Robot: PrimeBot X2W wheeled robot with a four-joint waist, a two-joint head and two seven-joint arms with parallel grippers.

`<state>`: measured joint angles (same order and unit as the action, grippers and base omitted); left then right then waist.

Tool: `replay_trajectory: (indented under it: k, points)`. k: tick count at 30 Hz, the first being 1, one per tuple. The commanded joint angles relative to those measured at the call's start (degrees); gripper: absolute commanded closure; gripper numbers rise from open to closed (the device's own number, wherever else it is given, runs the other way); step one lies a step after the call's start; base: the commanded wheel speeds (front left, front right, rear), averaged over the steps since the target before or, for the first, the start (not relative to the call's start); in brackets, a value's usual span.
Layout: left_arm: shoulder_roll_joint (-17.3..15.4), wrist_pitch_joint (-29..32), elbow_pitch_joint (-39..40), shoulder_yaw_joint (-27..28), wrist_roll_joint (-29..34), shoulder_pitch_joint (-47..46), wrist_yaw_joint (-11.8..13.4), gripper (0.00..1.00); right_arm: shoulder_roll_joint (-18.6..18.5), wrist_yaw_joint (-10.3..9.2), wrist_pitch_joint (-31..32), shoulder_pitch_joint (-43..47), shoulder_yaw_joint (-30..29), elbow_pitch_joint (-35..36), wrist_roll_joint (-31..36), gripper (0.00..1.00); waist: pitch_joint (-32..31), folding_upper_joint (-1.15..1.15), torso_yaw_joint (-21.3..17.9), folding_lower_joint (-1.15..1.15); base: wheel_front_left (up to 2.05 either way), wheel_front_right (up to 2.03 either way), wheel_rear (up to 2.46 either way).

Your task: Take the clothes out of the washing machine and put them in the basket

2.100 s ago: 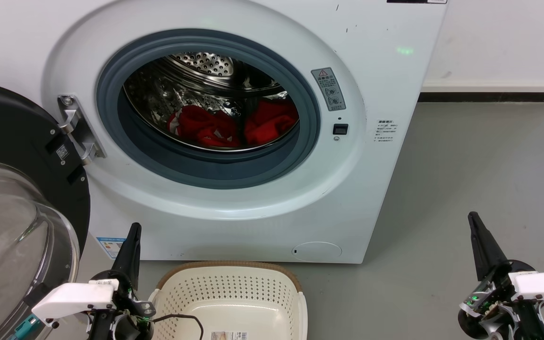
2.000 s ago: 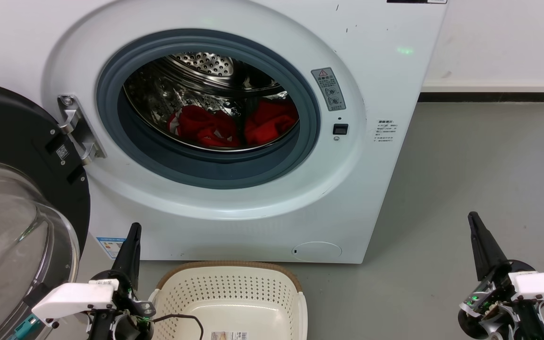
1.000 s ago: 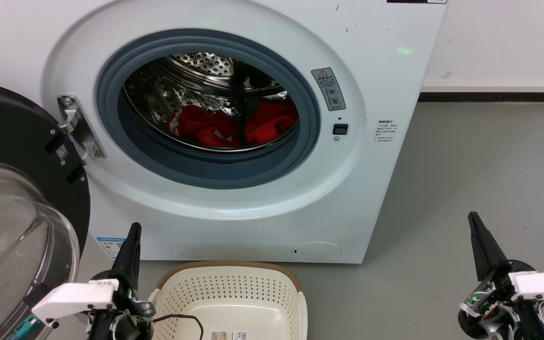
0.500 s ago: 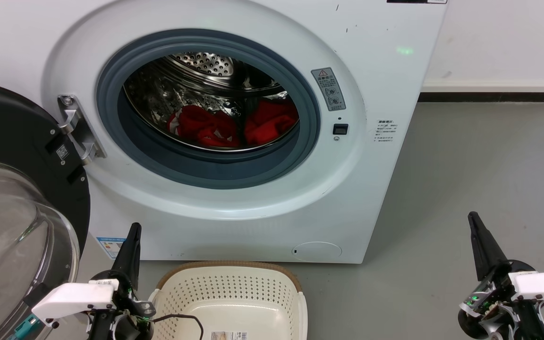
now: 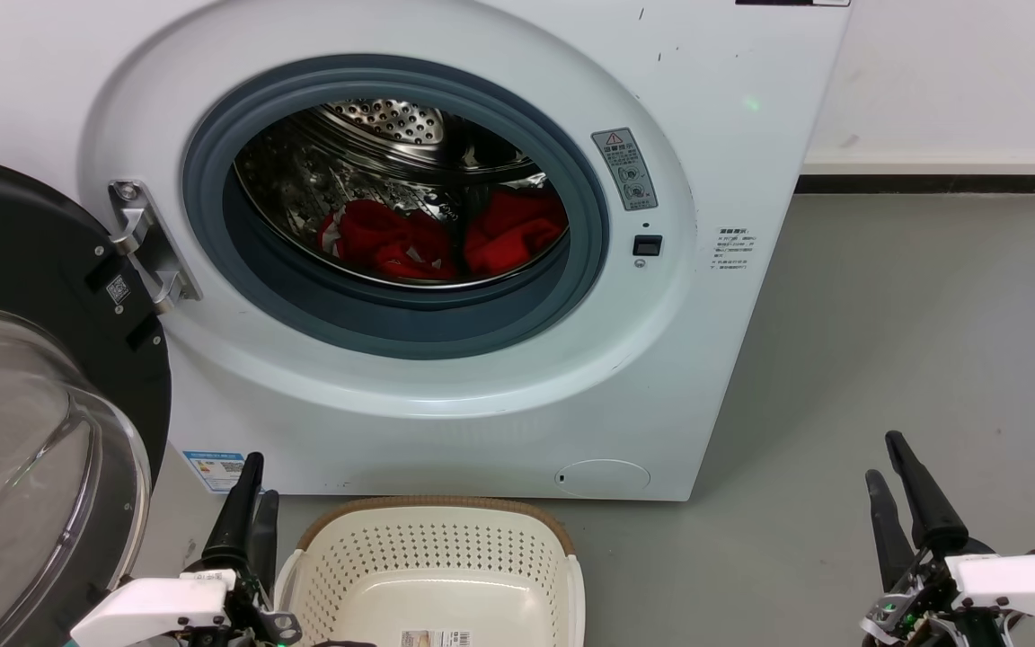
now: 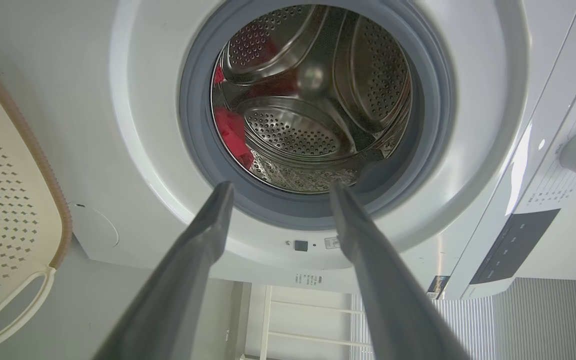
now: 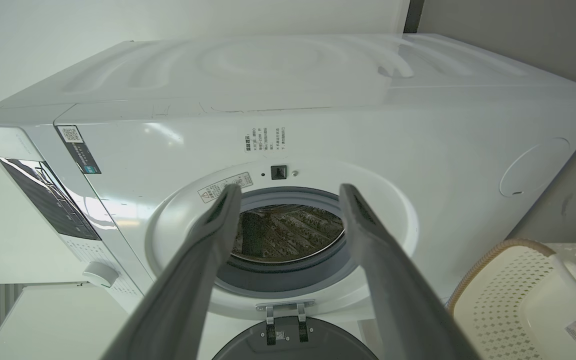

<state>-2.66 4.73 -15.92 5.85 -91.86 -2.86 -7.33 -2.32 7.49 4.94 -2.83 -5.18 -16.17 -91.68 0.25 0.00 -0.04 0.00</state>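
Clothes (image 5: 383, 238) in washer (image 5: 715, 135), basket (image 5: 437, 504) empty.
Left gripper (image 6: 280, 186), right gripper (image 7: 289, 187) gape wide, empty; a low reach may snag the grey seal (image 5: 410, 334).

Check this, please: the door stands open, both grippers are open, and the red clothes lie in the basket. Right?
One thing is wrong: the head view shows the clothes inside the washing machine, not in the basket. The door stands open, and the left gripper and right gripper are open.

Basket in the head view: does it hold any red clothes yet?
No, the basket is bare but for a label; both red clothes lie in the washing machine.
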Motion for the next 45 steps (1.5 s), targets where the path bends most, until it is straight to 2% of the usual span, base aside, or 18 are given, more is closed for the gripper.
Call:
replay_trajectory:
  k: [1,10,18,25,30,35,39,45]
  points:
    - [-0.1,-0.7,1.61,-0.13,0.59,-0.59,-0.05,0.0,-0.2,0.0,-0.83,-0.7,0.42,1.5,0.43,0.0,0.02,0.0,-0.01,0.0,0.0,0.0,0.0]
    - [-0.12,-3.12,2.68,0.51,4.0,0.11,-0.07,0.0,-0.26,0.0,-3.24,-0.49,0.06,1.57,4.43,0.0,0.1,0.0,-0.07,0.0,0.0,0.0,0.0]
    - [-0.14,-5.05,2.93,3.56,10.08,-0.09,-0.08,0.0,-0.31,0.0,-5.19,-0.98,-0.82,2.34,13.98,0.0,0.26,0.0,-0.17,0.0,0.0,0.0,0.0]
    - [-0.14,-6.61,4.25,6.73,17.97,-0.89,0.72,0.0,-0.36,0.0,-6.79,-1.41,-1.4,5.08,25.55,0.0,0.5,0.0,-0.27,0.0,0.0,0.0,0.0]
    - [-0.16,-7.65,7.8,6.55,24.72,-0.72,2.38,0.0,-0.39,0.0,-7.81,-1.45,-1.0,8.63,35.14,0.0,0.79,0.0,-0.35,0.0,0.0,0.0,0.0]
    - [-0.17,-8.67,11.74,4.24,32.53,0.21,6.12,0.0,-0.41,0.0,-8.82,-1.28,0.39,12.2,45.01,0.0,1.05,0.0,-0.42,0.0,0.0,0.0,0.0]
    - [-0.18,-9.42,14.5,1.66,38.23,0.97,8.14,0.0,-0.44,0.0,-9.6,-0.84,1.13,14.18,51.19,0.0,1.17,0.0,-0.46,0.0,0.0,0.0,0.0]
    - [-0.19,-10.53,16.26,-1.53,43.94,2.09,8.55,0.0,-0.47,0.0,-10.74,-0.31,2.42,15.6,58.68,0.0,1.27,0.0,-0.57,0.0,0.0,0.0,0.0]
